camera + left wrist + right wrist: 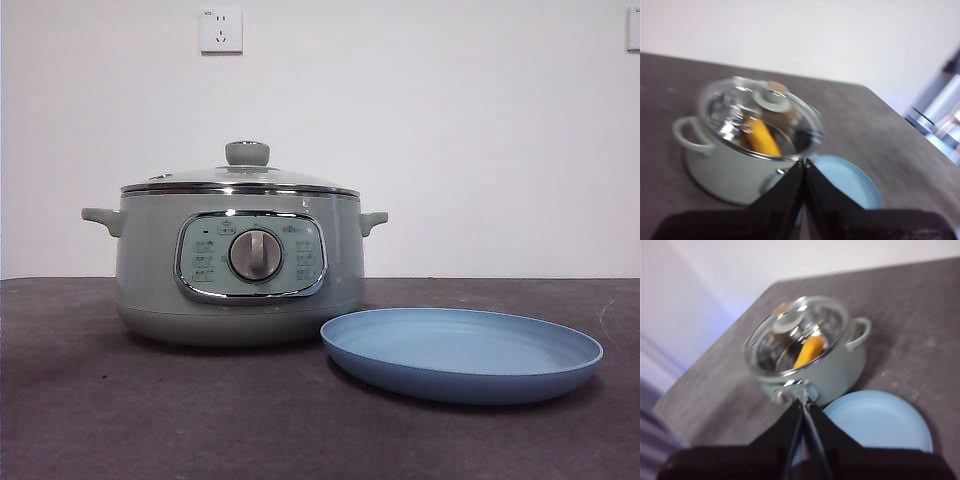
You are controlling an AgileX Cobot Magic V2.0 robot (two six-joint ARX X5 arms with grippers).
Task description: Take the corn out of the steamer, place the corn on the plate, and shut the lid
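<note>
Front view: on the dark grey surface (120, 420) stands one steamer (240, 270), a wide, round sage-green pot with two small side handles and a chrome-framed panel around a silver dial (256, 255). One shallow light-blue plate (462, 354) lies bare just beside it, nearer the surface's front edge. One glass lid (240, 180) with a chrome rim and a green knob (247, 153) sits on the pot. Through the glass, the wrist views show one yellow-orange corn (809, 352) leaning inside. Both arms hang high above the surface, well apart from everything: the left gripper (804, 167) and the right gripper (804, 405) each have their jaws pressed together, holding nothing.
</note>
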